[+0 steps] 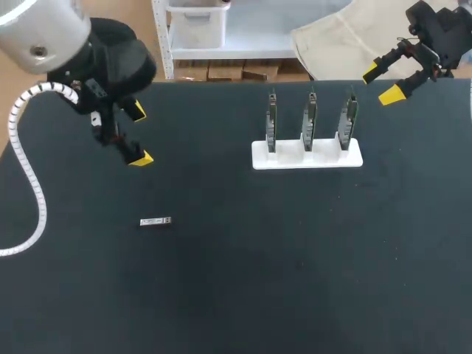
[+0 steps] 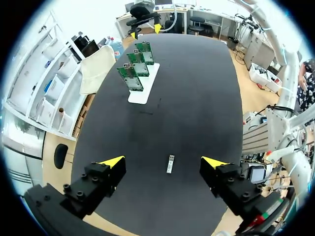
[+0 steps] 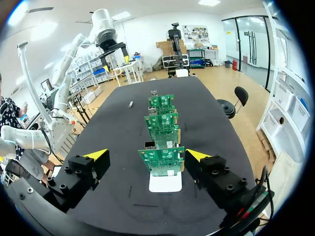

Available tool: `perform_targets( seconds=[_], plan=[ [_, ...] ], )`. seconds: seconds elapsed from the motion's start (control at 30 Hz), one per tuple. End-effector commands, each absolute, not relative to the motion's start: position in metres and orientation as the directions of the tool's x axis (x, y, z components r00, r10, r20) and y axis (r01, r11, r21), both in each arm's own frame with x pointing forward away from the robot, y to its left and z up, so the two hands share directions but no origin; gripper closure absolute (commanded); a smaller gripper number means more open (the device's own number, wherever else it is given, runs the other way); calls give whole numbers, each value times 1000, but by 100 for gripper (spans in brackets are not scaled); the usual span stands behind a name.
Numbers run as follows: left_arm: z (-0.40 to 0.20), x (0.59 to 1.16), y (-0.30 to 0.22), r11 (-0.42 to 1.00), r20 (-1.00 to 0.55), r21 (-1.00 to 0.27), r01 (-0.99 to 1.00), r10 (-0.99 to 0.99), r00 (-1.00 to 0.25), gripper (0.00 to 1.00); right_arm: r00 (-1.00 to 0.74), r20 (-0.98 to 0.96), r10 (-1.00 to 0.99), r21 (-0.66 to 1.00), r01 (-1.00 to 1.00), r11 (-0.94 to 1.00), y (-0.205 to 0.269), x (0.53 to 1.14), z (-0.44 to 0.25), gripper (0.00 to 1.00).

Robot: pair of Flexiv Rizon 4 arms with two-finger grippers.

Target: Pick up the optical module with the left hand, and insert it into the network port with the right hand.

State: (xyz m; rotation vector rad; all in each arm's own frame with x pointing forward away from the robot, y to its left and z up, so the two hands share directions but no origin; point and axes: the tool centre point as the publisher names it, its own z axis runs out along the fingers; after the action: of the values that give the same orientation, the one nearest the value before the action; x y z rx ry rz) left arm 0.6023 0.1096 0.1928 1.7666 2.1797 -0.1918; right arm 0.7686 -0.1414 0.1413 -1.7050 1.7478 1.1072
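The optical module [image 1: 155, 221], a small silver bar, lies flat on the black table [image 1: 236, 280] at the left. In the left wrist view the optical module [image 2: 170, 163] lies just ahead of my open left gripper [image 2: 164, 161], between the lines of its fingers. That left gripper [image 1: 139, 134] hangs above and behind the module. Three upright green circuit boards [image 1: 310, 118] with network ports stand in a white holder [image 1: 307, 154] right of centre. My right gripper [image 1: 383, 82] hovers open at the far right, behind the boards. The nearest board [image 3: 162, 160] stands just ahead of the right gripper [image 3: 147, 155].
A white corrugated cable [image 1: 29, 177] loops from my left arm onto the table's left edge. The wide front half of the table holds nothing but the module.
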Motion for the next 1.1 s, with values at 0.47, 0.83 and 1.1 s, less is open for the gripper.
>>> perform_targets(
  seconds=[0.47, 0.83, 1.1],
  plan=[
    [146, 594, 74, 57, -60, 175, 983, 997, -48, 0, -130, -788, -602, 230, -969, -93, -141, 771, 141, 0],
    [88, 570, 117, 161, 83, 148, 976, 981, -174, 0, -130, -788, -602, 230, -969, -93, -141, 771, 141, 0],
    [64, 566, 127, 159, 73, 119, 980, 983, -168, 0, -130, -788, -602, 230, -969, -93, -141, 771, 141, 0]
  ],
)
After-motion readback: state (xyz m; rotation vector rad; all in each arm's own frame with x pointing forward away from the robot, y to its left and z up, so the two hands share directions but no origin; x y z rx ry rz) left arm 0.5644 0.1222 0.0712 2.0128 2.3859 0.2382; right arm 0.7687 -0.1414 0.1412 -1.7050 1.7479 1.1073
